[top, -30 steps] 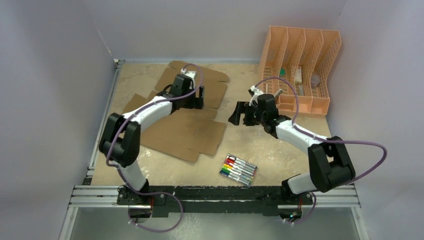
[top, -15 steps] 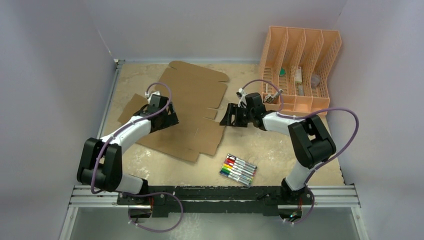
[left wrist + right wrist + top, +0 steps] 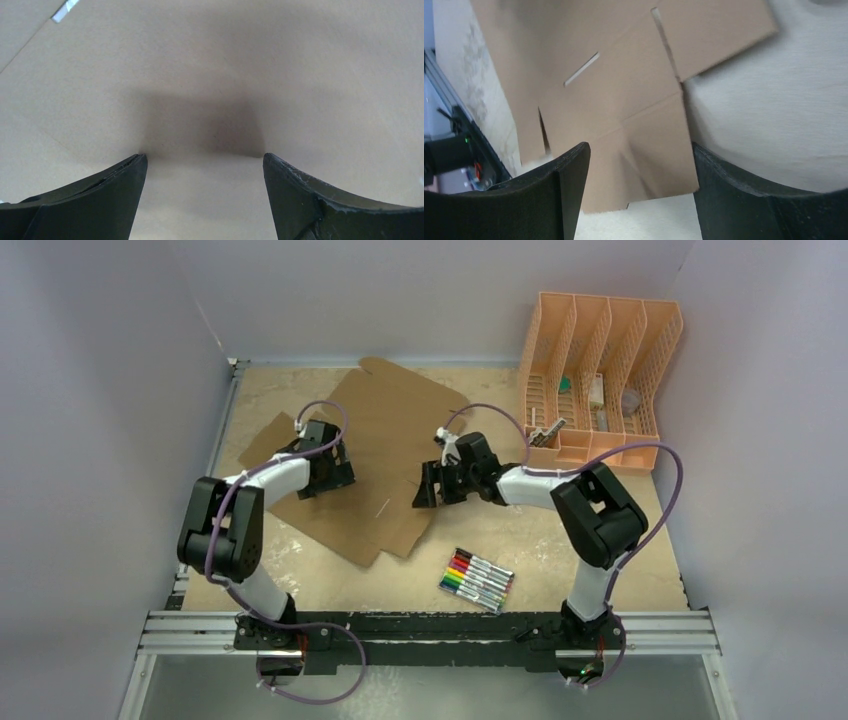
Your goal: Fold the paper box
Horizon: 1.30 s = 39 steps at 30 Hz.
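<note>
Lying unfolded, brown paper box [image 3: 390, 430] w/ slots [image 3: 581, 69]; L pincer [image 3: 204, 156], R pincer [image 3: 640, 146] apart.

The paper box [image 3: 390, 430] is matt brown cardboard, smooth-faced, with pressed creases. The surface [image 3: 400, 585] is mottled beige, matt and faintly grainy. The left tool [image 3: 205, 157] and right tool [image 3: 639, 150] have dull black plastic fingers [image 3: 300, 200], scuffed pale along the edges. The slotted organizer [image 3: 548, 335] is peach plastic with a slight sheen. The frame rail [image 3: 450, 643] is bare metal.
</note>
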### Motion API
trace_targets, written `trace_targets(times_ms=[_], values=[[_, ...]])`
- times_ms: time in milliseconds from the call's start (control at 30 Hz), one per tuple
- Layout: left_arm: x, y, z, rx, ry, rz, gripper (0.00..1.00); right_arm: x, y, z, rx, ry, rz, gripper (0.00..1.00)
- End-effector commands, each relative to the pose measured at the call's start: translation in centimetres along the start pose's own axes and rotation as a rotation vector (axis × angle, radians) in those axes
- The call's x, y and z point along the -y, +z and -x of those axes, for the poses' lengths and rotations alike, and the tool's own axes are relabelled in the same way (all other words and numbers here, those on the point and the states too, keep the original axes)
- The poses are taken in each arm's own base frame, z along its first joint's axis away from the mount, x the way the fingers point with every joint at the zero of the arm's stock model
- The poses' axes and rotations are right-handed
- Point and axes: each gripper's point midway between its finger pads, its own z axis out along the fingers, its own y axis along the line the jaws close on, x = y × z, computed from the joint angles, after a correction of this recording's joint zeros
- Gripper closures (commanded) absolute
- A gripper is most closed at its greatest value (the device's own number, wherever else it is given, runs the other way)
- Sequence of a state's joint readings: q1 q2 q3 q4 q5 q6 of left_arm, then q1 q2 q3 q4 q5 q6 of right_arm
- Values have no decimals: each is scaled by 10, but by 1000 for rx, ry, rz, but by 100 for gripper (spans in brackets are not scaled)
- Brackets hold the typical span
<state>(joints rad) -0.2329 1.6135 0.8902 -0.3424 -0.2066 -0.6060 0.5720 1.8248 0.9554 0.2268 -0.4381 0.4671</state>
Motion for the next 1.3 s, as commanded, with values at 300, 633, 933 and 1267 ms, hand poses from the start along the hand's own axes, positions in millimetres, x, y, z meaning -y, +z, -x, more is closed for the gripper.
trace_targets(times_ms=[300, 633, 933, 1267], values=[[46, 20, 94, 122, 97, -91, 15, -85, -13, -45, -257, -383, 88, 19], [12, -40, 84, 204, -72, -28, 15, 16, -47, 105, 39, -399, -240, 9], [-14, -31, 34, 150, -174, 0, 12, 66, -7, 173, 124, -385, -355, 7], [-10, 12, 49, 89, -142, 33, 13, 81, 14, 125, -3, -292, -313, 7]])
